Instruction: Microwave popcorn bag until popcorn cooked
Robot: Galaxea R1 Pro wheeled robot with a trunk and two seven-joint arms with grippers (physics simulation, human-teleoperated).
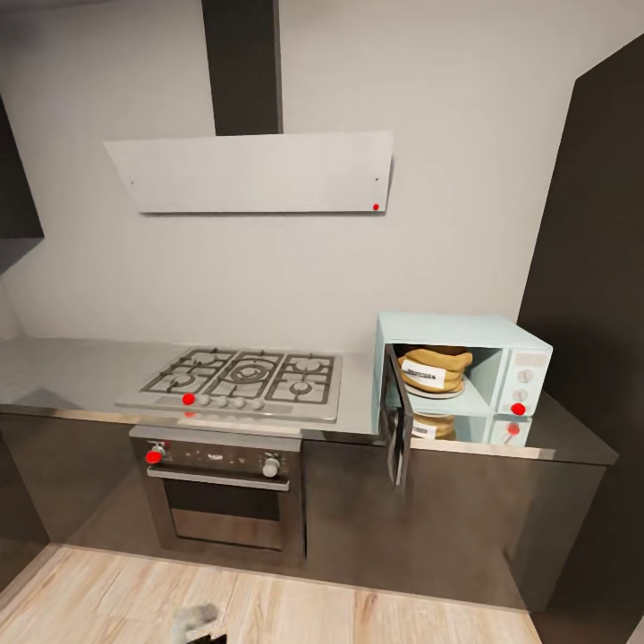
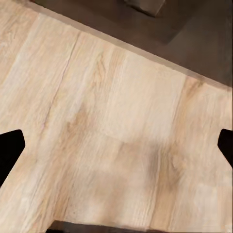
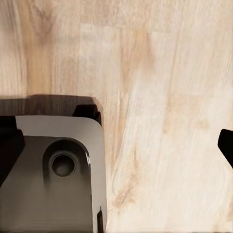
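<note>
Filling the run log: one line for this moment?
popcorn bag: inside microwave | door: open | left gripper: open, over floor | right gripper: open

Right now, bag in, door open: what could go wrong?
1. The microwave door hangs wide open past the countertop edge; an arm reaching in could knock it.
2. The popcorn bag sits near the cavity's front; closing the door might catch it.
3. Both arms point at the floor, so closing needs a long reach.

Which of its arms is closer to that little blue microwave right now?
Probably right, though neither is close. The microwave stands on the counter toward the robot's right; the left gripper and right gripper both hang low over the wood floor, jaws open.
</note>
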